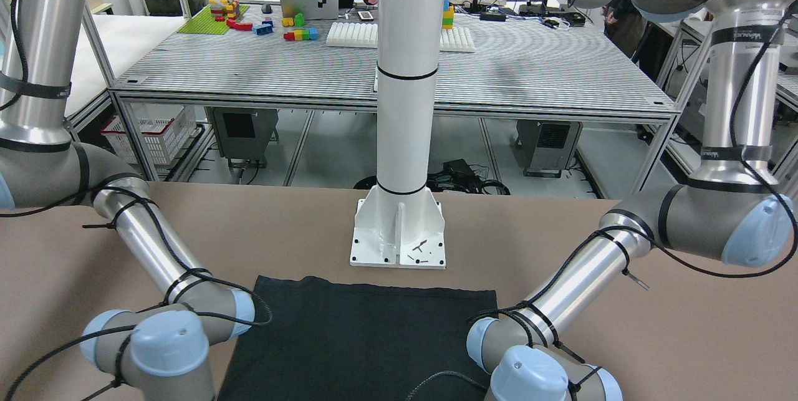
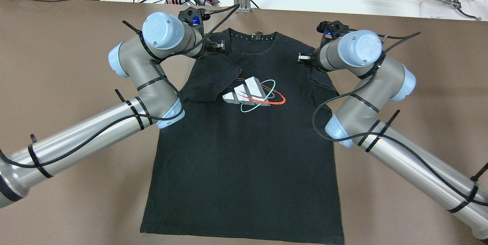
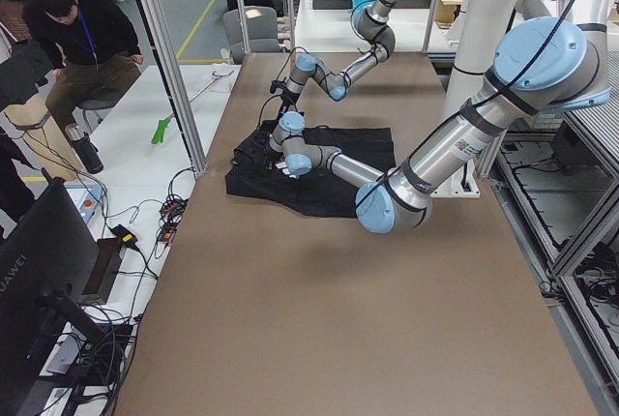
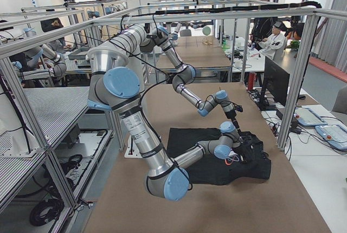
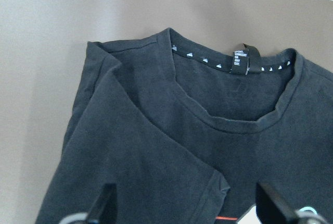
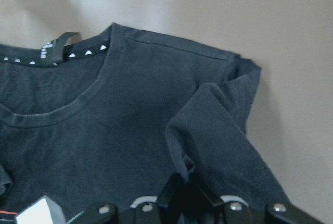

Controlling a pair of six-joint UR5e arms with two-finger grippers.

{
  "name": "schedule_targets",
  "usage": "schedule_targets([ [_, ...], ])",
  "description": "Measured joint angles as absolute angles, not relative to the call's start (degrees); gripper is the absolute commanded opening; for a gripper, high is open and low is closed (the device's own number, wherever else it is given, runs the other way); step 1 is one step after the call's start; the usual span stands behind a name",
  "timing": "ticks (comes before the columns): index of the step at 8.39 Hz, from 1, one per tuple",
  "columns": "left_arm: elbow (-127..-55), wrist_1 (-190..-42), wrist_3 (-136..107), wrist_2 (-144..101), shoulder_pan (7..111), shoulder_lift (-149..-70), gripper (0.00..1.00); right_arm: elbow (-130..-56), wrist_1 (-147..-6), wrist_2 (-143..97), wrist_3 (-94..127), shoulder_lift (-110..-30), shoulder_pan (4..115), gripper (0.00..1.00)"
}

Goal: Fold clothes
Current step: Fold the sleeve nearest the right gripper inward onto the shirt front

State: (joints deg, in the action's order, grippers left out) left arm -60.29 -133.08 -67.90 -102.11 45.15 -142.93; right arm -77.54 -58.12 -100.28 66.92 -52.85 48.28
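Count: 1 black t-shirt (image 2: 244, 161) on 1 table (image 2: 57, 66). 2 sleeves, both flipped inward: left-hand sleeve (image 5: 135, 172), right-hand sleeve (image 6: 223, 135). 1 neck label (image 5: 239, 59). 1 chest print (image 2: 253, 94) = 3 grey bars + 2 rings (1 red, 1 teal). 2 arms: left arm (image 2: 76, 142), right arm (image 2: 411, 153). 2 hands: left hand (image 2: 220, 47) with fingers spread, right hand (image 2: 303, 59) pinched onto the t-shirt. 1 white pillar (image 1: 405, 108), 1 base plate (image 1: 399, 239)
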Motion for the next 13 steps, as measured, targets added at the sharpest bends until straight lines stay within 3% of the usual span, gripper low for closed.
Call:
schedule_targets([
  [1,-60.29,-133.56,-67.61,-102.48,45.51,-142.5,0.94,-76.78,-61.19,-96.34,69.24,-49.73,45.83,0.51],
  [2,-60.29,-133.79,-67.49,-102.64,45.68,-142.31,0.94,-74.85,-62.65,-92.74,70.44,-47.19,43.72,0.93],
  [5,-60.37,-133.98,-67.45,-102.78,45.84,-142.22,0.94,-70.19,-63.0,-87.02,71.03,-43.89,40.09,0.94],
  [8,-62.97,-133.87,-69.15,-103.2,45.81,-142.11,0.94,-72.88,-62.93,-86.17,69.18,-44.99,39.53,0.94],
  [11,-69.85,-133.75,-78.89,-102.52,43.39,-138.87,0.94,-86.24,-62.86,-88.04,70.29,-55.89,39.17,0.94],
  [13,-79.97,-133.83,-82.21,-98.19,38.05,-131.05,0.94,-99.93,-62.61,-91.16,77.2,-66.21,36.86,0.91],
])
